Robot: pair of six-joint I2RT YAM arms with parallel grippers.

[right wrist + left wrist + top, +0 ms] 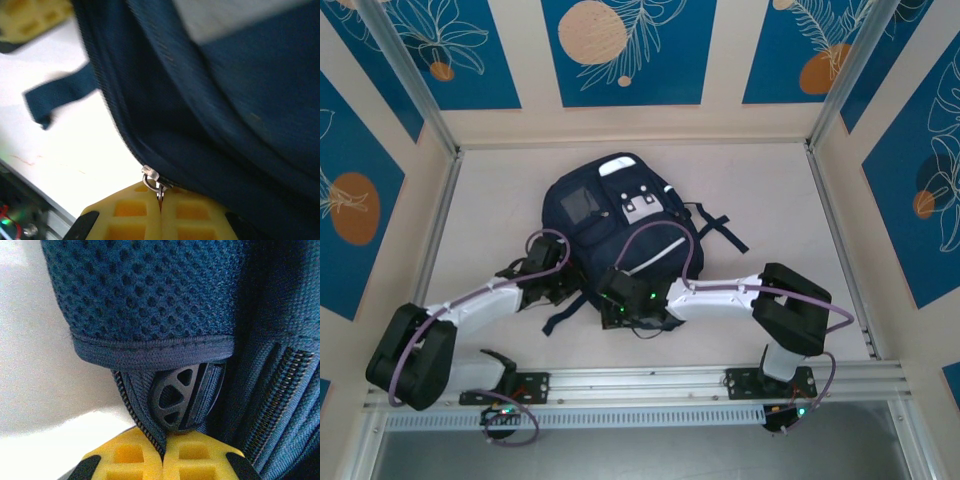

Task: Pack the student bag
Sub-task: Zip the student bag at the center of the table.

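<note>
White desk [480,200]: left gripper [163,445] pinches the student bag [610,215] by its seam, right gripper [161,202] clamps the zipper pull [153,181]; sliding that zip next, probably.

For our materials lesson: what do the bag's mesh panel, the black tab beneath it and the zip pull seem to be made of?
On the bag, the mesh panel looks like matt synthetic fabric, judging by its regular holes and stitched hem. The black tab is probably moulded plastic: smooth, with cut-out ribs. The zip pull is likely metal: silvery and glinting, though blurred.
</note>
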